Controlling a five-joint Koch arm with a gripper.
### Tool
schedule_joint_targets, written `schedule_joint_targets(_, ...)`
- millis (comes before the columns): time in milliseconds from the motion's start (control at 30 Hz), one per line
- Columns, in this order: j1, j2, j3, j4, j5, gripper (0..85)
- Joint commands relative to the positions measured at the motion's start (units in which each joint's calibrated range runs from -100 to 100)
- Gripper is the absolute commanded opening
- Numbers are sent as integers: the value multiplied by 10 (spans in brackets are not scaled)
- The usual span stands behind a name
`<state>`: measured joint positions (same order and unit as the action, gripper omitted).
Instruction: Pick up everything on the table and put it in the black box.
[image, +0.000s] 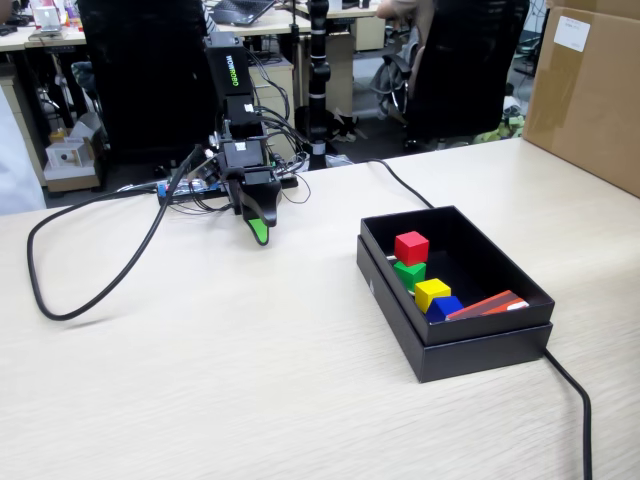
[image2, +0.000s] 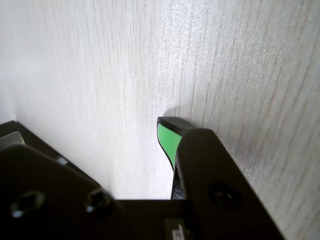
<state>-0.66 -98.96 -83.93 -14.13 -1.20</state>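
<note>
In the fixed view the black box (image: 478, 351) stands on the pale table (image: 250, 380) at the right. Inside it lie a red cube (image: 411, 246), a green cube (image: 409, 273), a yellow cube (image: 432, 292) and a blue cube (image: 444, 307), in a row along its left wall. My gripper (image: 258, 232) hangs tip-down just above the table, well left of the box. In the wrist view the gripper (image2: 90, 132) is closed or nearly so, its green-padded fingertips (image2: 167, 139) together.
A red-and-white card (image: 490, 304) leans inside the box by the blue cube. A black cable (image: 100, 275) loops across the table's left side; another cable (image: 572, 395) runs from behind the box to the front right. A brown carton (image: 590, 90) stands at the far right.
</note>
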Motion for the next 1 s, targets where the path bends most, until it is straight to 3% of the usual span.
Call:
schedule_joint_targets(0,0,-10,-26,66,0,523)
schedule_joint_targets(200,0,-10,-116,152,-8,520)
schedule_joint_targets(967,0,-10,-131,144,-7,503)
